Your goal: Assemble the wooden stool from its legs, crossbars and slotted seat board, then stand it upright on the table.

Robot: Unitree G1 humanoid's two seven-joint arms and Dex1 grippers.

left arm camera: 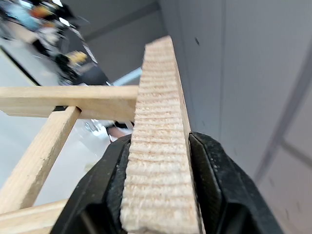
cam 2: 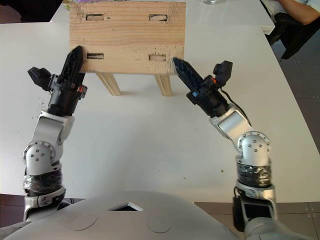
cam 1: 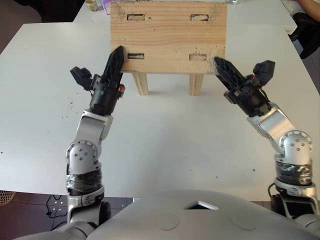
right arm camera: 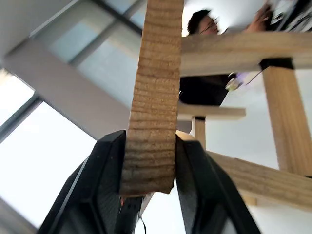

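Two tools: the left tool (cam 1: 118,52) at nine o'clock and the right tool (cam 1: 220,63) at three each clench a side edge of the one seat board (cam 1: 167,37). The board shows four slots (cam 1: 135,17). Beneath it, two legs (cam 1: 141,83) stand on the white worktop (cam 1: 165,145), towards twelve.

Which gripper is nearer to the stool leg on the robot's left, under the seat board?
Left. The left gripper clamps the left edge of the seat board, just above that leg; the right gripper clamps the opposite edge, beyond the other visible leg.
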